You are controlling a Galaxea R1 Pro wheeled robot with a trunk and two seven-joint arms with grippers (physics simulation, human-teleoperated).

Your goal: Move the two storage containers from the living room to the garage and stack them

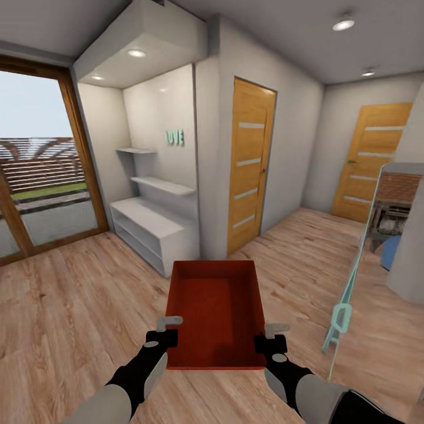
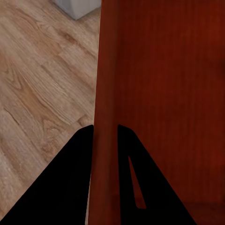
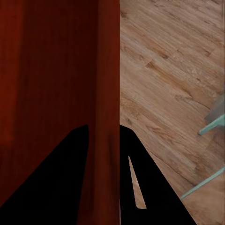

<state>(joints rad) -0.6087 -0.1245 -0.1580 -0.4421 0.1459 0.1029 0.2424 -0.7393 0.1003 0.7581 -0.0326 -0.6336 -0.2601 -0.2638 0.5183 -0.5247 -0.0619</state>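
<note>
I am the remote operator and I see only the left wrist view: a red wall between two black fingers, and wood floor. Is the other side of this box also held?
Observer: Yes. In the right wrist view the right gripper clamps the opposite wall of the storage container, one finger on each side.
Operator: Is the box level, and is something inside it?
Observer: The head view shows it roughly level between both arms, and empty inside.
Operator: What is ahead of the robot?
Observer: A white shelf unit ahead on the left and a closed wooden door straight ahead; the floor is light wood.
</note>
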